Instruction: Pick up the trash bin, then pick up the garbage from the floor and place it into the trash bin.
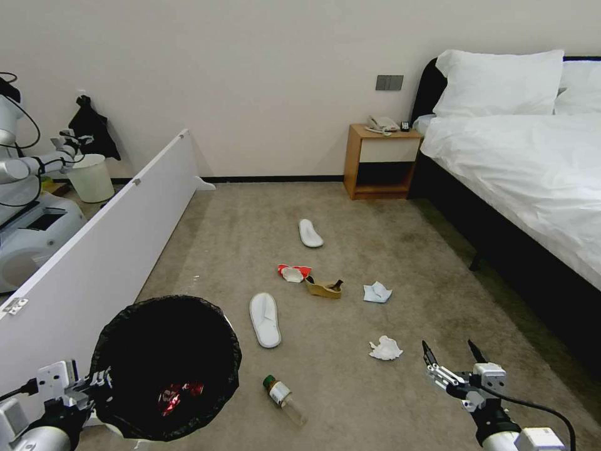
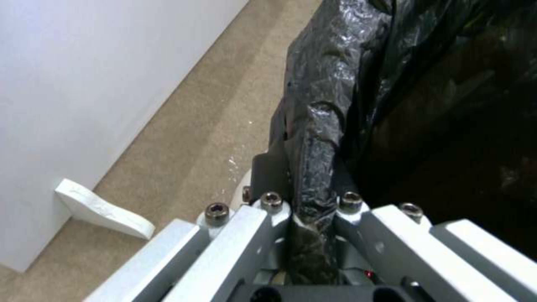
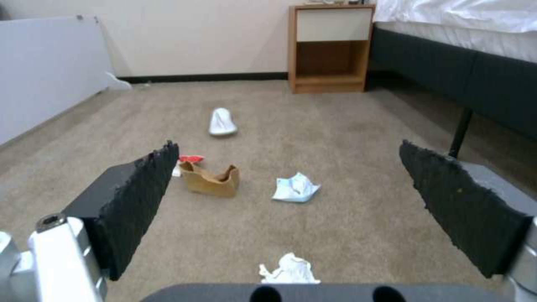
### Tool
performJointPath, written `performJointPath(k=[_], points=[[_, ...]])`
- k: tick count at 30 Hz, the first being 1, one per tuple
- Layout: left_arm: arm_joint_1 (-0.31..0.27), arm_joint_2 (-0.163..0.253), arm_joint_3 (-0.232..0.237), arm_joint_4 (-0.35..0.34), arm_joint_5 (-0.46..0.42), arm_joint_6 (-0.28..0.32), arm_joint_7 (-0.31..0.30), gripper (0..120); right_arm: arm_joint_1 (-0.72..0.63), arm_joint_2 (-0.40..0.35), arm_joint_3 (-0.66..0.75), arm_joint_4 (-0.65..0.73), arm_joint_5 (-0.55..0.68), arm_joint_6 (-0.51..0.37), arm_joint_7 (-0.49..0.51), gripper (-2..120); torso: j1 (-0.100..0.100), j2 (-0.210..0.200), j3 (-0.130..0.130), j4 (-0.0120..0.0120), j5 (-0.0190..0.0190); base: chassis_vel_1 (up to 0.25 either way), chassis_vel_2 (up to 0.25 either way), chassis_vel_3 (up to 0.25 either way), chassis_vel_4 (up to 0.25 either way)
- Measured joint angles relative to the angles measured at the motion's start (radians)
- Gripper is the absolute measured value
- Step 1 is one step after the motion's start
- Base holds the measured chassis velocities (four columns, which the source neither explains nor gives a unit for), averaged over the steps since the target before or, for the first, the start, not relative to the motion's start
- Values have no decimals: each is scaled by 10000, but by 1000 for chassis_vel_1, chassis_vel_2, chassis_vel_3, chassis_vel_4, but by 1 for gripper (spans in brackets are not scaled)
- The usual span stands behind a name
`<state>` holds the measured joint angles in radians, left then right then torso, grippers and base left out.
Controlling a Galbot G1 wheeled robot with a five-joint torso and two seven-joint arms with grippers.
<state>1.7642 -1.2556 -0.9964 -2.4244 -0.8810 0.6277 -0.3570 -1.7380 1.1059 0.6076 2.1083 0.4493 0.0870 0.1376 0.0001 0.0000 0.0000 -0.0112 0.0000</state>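
Closest to me, the left end effector (image 1: 94,379) is clamped on the rim of the round white plastic trash bin lined with a black bag (image 1: 168,366), carried at the robot's left with something red lying inside. That pinch takes mostly slick bag film (image 2: 313,138); I'd worry the liner slides and the bin tilts or drops. The right end effector (image 1: 452,352) hangs spread wide and empty above the carpet, just beside a crumpled white tissue (image 1: 385,348). Soft tissue could squash flat and escape the pads (image 3: 140,201). Between them lies a green-capped bottle (image 1: 285,397), liable to roll. Farther off: a white slipper (image 1: 265,319), a brown paper scrap (image 1: 323,288), a red-white carton (image 1: 293,272).
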Motion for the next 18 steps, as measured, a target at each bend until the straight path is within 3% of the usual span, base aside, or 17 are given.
performJointPath(k=[9, 12, 17, 18], points=[[18, -70, -2, -60, 1, 0, -8, 2, 203, -226, -236, -101, -147, -592, -376, 100, 0, 0, 0, 0, 0, -17, 10, 21, -15], [47, -190, 1, -121, 86, 0, -44, 2, 587, -545, -546, -349, 68, -2056, -1294, 100, 0, 0, 0, 0, 0, 0, 0, 0, 0], [195, -333, 1, -284, 153, 1, -50, 2, 1171, -751, -954, -706, 64, -2993, -1726, 100, 0, 0, 0, 1, 0, 0, 0, 0, 0], [256, -375, 0, -342, 196, 0, -55, 2, 1480, -827, -1185, -845, 76, -3595, -1724, 100, 0, 0, 0, 1, 1, 0, 0, 0, 0]])
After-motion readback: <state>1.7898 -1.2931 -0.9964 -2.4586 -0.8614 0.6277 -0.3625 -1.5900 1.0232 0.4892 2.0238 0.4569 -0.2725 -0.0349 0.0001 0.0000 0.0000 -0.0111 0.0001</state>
